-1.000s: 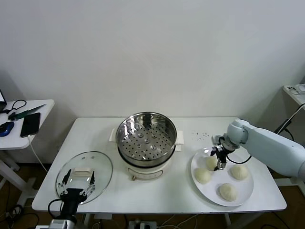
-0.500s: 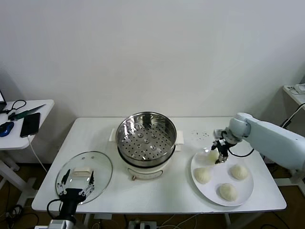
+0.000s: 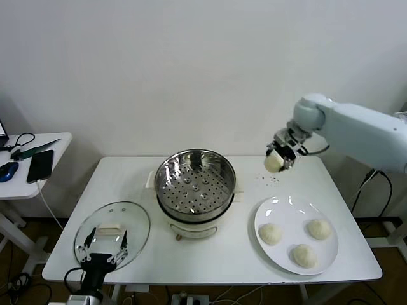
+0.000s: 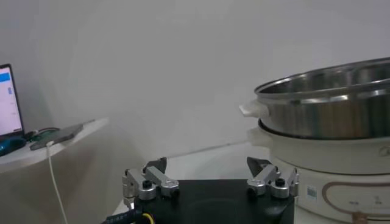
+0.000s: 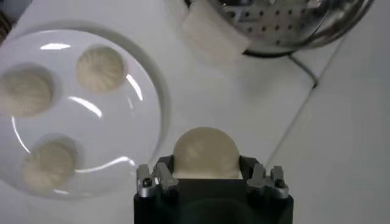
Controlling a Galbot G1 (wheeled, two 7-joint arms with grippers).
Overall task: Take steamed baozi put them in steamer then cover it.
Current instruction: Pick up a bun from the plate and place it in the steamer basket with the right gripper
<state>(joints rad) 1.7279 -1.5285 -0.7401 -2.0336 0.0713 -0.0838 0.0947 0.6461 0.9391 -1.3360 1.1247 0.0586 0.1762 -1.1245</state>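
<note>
My right gripper (image 3: 277, 157) is shut on one pale baozi (image 3: 273, 163) and holds it in the air above the table, between the steamer (image 3: 195, 184) and the white plate (image 3: 287, 208). In the right wrist view the baozi (image 5: 206, 152) sits between the fingers. Three more baozi (image 3: 270, 234) lie on the plate. The steel steamer stands open at the table's middle, its perforated tray bare. The glass cover (image 3: 133, 219) with a white handle lies flat at the front left. My left gripper (image 3: 102, 244) is open and hovers over the cover.
A side table (image 3: 25, 181) at the left holds a phone (image 3: 41, 165), a mouse and cables. The plate also shows in the right wrist view (image 5: 146, 122), with the steamer's rim (image 5: 286, 24) beyond it. The steamer shows in the left wrist view (image 4: 323, 103).
My right gripper has lifted one baozi off the plate and carried it up and toward the back, a little toward the steamer. The left arm has not moved.
</note>
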